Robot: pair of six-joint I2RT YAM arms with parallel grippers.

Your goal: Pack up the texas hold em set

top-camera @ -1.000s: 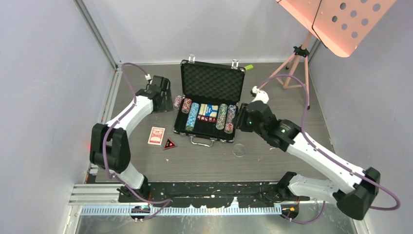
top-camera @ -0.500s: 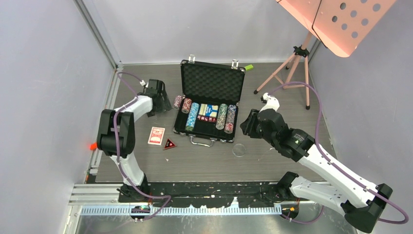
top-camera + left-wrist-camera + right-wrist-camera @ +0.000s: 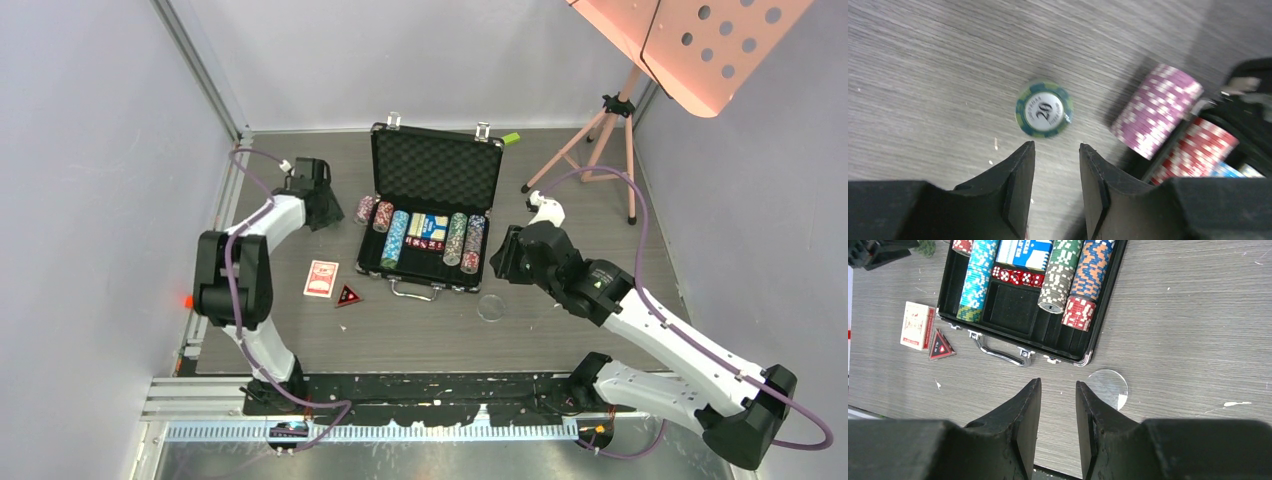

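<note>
Left hand (image 3: 1056,145), parted and empty, hovers by a green chip (image 3: 1043,109); right hand (image 3: 1058,382) likewise near the clear disc (image 3: 1108,386)

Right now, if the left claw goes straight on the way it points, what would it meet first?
Probably the green chip marked 20, lying on the table just ahead of the left claw, though depth is unclear.
</note>
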